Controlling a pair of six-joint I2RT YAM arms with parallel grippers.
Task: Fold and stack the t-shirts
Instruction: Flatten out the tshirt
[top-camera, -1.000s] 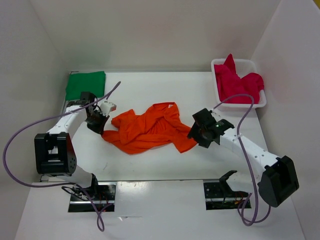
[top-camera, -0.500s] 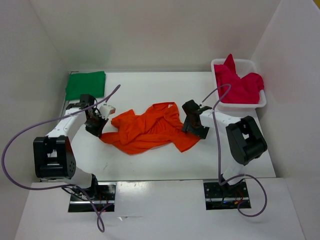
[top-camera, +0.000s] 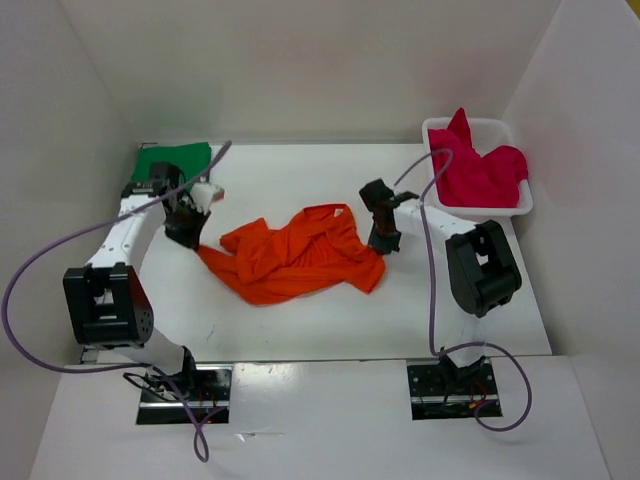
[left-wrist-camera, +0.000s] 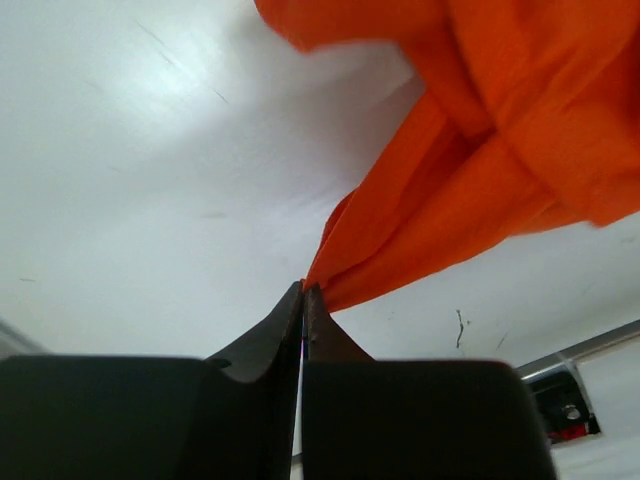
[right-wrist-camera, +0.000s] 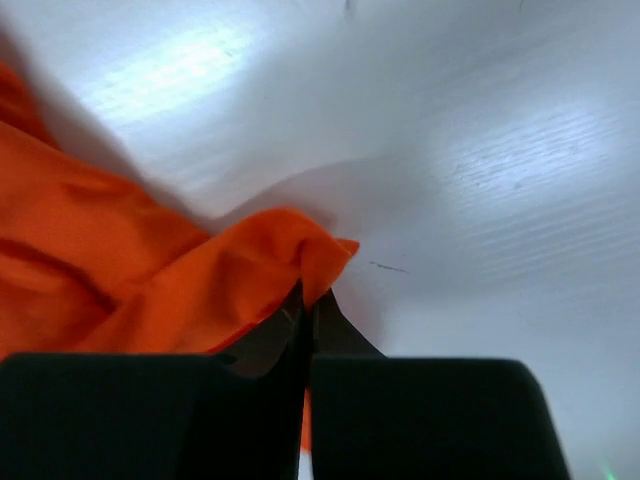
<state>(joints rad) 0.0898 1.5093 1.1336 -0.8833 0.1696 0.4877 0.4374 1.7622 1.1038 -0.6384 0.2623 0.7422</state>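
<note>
A white counter (top-camera: 300, 330) seen from above, walled in white. At its near edge, two black-and-white robot arms are bolted side by side, each trailing a purple cable (top-camera: 30, 270).

The left arm (top-camera: 125, 245) reaches forward along the left side of the counter. The right arm (top-camera: 440, 225) bends in toward the middle from the right.

Between them, in the middle of the counter, lies the orange t-shirt (top-camera: 295, 260), crumpled and spread sideways. The left jaws are closed on a thin pinch of cloth at the shirt's left end. In the left wrist view, the black tips meet with orange fabric fanning out from them, lifted above the counter. The right jaws are closed on a folded edge at the shirt's right end. In the right wrist view, the cloth wraps over the shut tips, low against the counter.

Farther back, in the far left corner, the green t-shirt (top-camera: 172, 165) lies flat, just beyond the left arm's wrist.

In the far right corner stands a white basket (top-camera: 490, 212). The magenta-red t-shirt (top-camera: 478, 172) is heaped inside it, with one point of cloth sticking up above the rim.
</note>
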